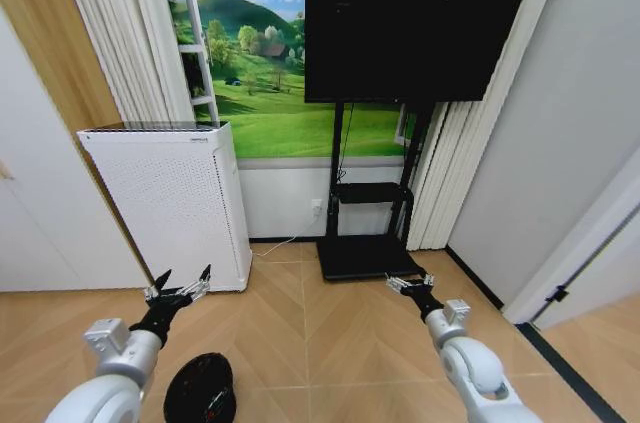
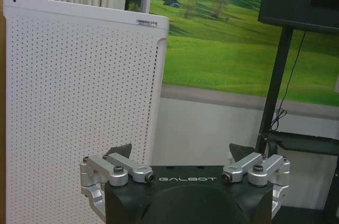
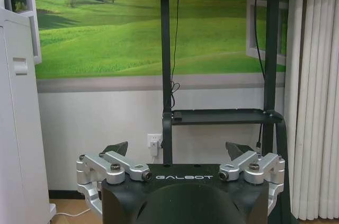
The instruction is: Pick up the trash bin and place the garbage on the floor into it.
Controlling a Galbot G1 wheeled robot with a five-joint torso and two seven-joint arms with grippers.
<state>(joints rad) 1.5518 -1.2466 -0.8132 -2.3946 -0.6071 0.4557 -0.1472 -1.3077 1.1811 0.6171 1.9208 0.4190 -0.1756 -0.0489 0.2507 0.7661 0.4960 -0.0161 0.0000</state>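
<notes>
So the small black round mesh-sided trash bin [image 1: 200, 390] is sitting on the wood herringbone floor [image 1: 330, 343] down at the bottom of the head view, just beside the left arm and below the left end effector [image 1: 180, 286]. That one hangs in the air with its fingers spread wide, holding nothing, in front of the tall white perforated cabinet unit [image 1: 170, 203]. The right end effector [image 1: 412, 284] is also spread open and empty, pointing at the black TV stand [image 1: 365, 243] under the big dark screen [image 1: 415, 18]. Both are well apart from each other.
</notes>
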